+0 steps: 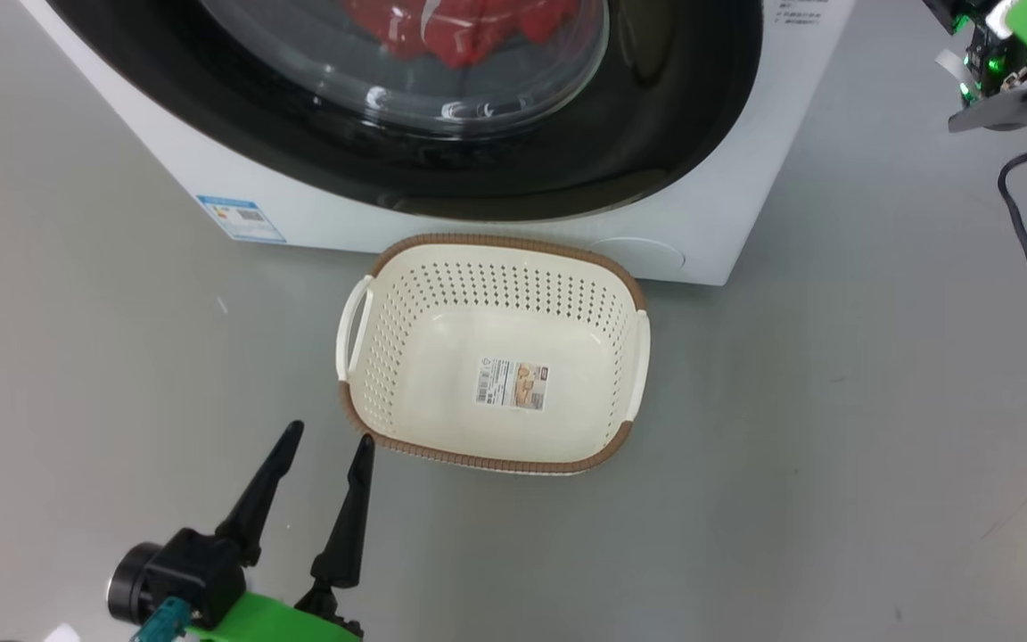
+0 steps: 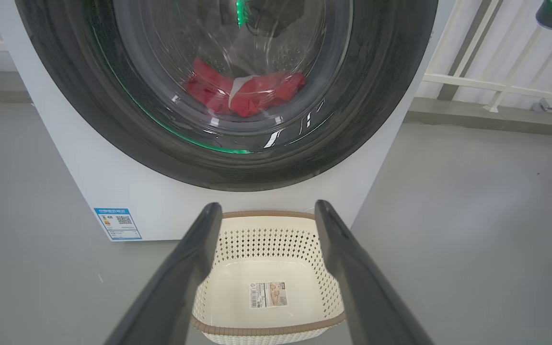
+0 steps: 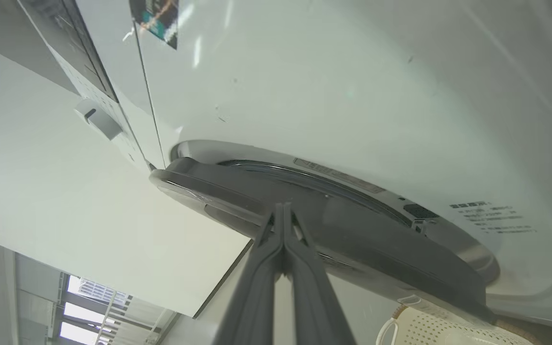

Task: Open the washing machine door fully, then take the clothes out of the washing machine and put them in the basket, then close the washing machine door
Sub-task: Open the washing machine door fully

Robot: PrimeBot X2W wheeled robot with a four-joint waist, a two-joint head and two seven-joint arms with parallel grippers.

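facing the basket (image 1: 406, 294), left end effector (image 1: 329, 434) spread; right end effector (image 3: 283, 207) pressed together.

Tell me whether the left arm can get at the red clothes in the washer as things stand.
Probably not. The clothes lie behind the glass of the washing machine door, which covers the opening. The left gripper hangs open near the basket; the right gripper, shut, is at the door's edge.

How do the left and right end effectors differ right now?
The left end effector is open, fingers spread; the right end effector is shut, fingers pressed together. The left points toward the basket; the right has its tips at the edge of the door. Both hold nothing.
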